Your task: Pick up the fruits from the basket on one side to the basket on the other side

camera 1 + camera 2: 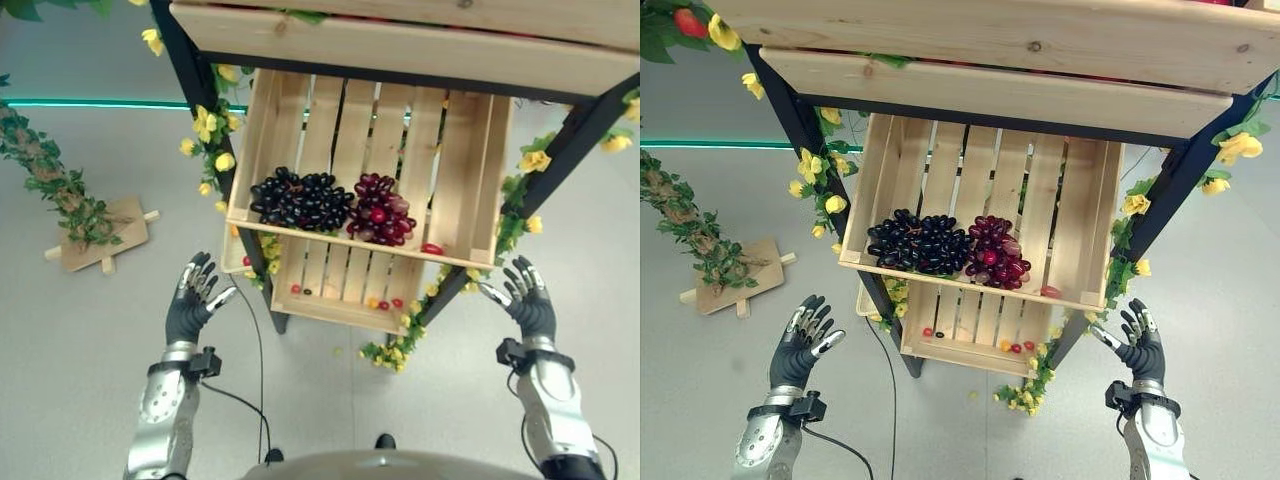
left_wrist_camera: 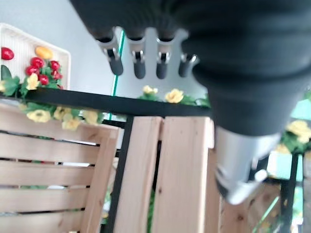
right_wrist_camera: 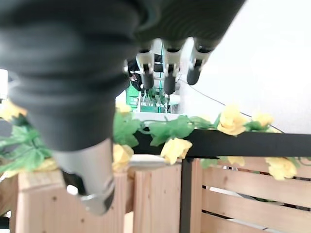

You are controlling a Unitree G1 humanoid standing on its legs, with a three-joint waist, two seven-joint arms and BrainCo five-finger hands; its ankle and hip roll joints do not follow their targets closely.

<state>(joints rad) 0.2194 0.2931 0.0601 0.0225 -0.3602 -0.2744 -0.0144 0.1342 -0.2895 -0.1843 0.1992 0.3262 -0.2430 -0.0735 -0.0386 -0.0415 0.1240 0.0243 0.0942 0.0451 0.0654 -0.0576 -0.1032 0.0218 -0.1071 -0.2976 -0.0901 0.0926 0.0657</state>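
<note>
Nearest the camera, the left hand (image 1: 192, 300) and the right hand (image 1: 527, 297) are held up low in front of the rack, one on each side and well apart, both clear of the wood. On each, the fingers are straight and spread a little with the thumb angled inward toward the rack; neither holds anything. The wrist views agree: the left hand's fingers (image 2: 139, 65) and the right hand's fingers (image 3: 168, 77) stand in a loose row with nothing between them.

Between and beyond the hands stands a black metal rack (image 1: 208, 150) trimmed with yellow flowers (image 1: 205, 125) and green leaves. It carries a slatted wooden crate (image 1: 480, 180) tilted toward the robot. Two bunches of grapes lie side by side against the crate's front lip, touching each other: a black grape bunch (image 1: 298, 198) on the robot's left, wide and low with round, glossy near-black berries, and a red grape bunch (image 1: 381, 212) on the right, more compact, its berries dark wine red with a few brighter ones. A single small red fruit (image 1: 432, 248) rests on the lip just right of the red bunch.

Below, a lower crate (image 1: 340, 285) holds a few small red and orange fruits (image 1: 384, 303) along its front edge. A leafy garland on a wooden board (image 1: 100, 235) lies on the grey floor (image 1: 80, 370) to the robot's left
</note>
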